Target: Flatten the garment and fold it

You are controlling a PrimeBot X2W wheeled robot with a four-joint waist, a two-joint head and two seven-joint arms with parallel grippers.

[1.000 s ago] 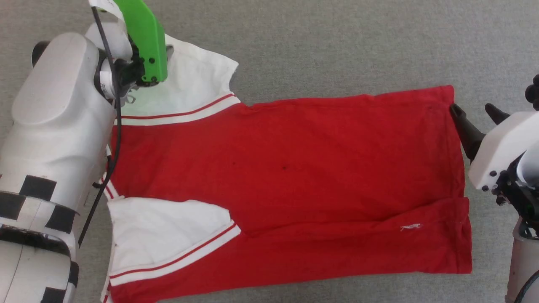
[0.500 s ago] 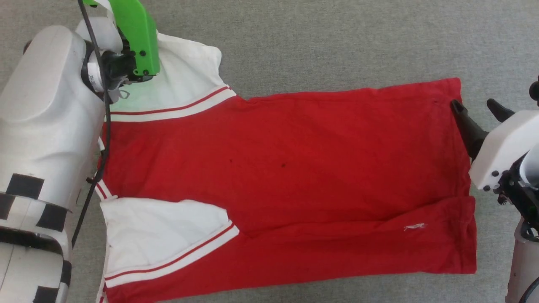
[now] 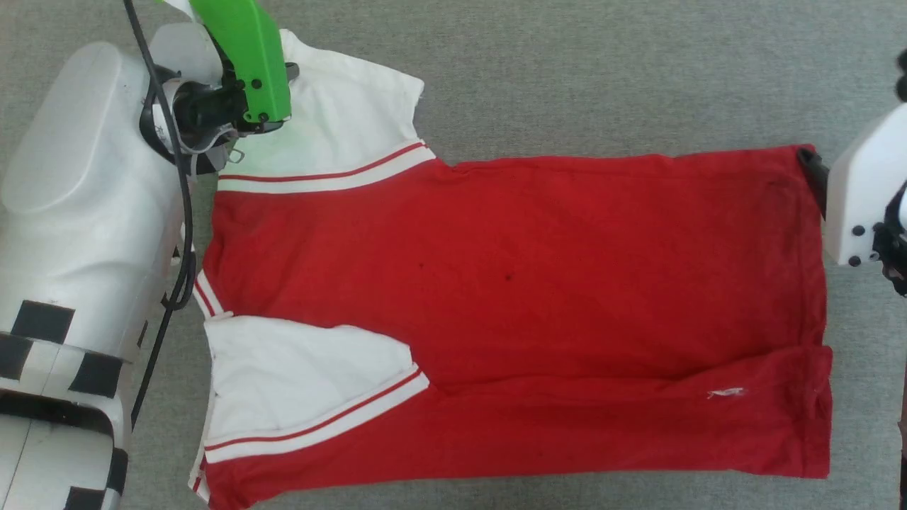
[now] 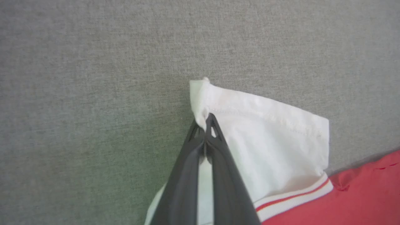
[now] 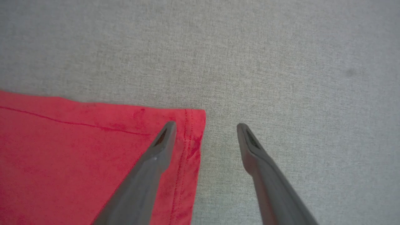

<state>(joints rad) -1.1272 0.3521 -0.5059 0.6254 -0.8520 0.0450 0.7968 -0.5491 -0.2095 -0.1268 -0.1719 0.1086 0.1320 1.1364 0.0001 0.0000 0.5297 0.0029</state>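
Spread nearly flat on the grey fabric surface (image 3: 602, 71): the garment (image 3: 524, 283), a red jersey T-shirt, collar end toward the left of the head view, bottom hem (image 3: 818, 283) toward the right. Two white short sleeves on the left side, the upper sleeve (image 3: 340, 120) angled up and away from the body, the lower sleeve (image 3: 297, 375) lying over the red cloth. Red-and-white striped trim (image 3: 326, 177) where each sleeve meets the body. Along the near edge, a long strip of red cloth (image 3: 638, 432) doubled over, with a crease running toward the hem and a small white mark (image 3: 726, 392) on it.

Left tool (image 4: 206, 120) closed tight, clamped on the outer corner of the upper sleeve's cuff, a little white cloth bunched above the tips. Green bracket (image 3: 248, 64) and pale forearm (image 3: 85, 177) over the garment's left end in the head view.

Right tool (image 5: 206, 126) spread wide at the far corner of the hem, holding nothing: one finger (image 5: 162, 140) over the red corner, the other (image 5: 250, 143) over bare grey surface beside it. Cannot tell whether either finger touches down.
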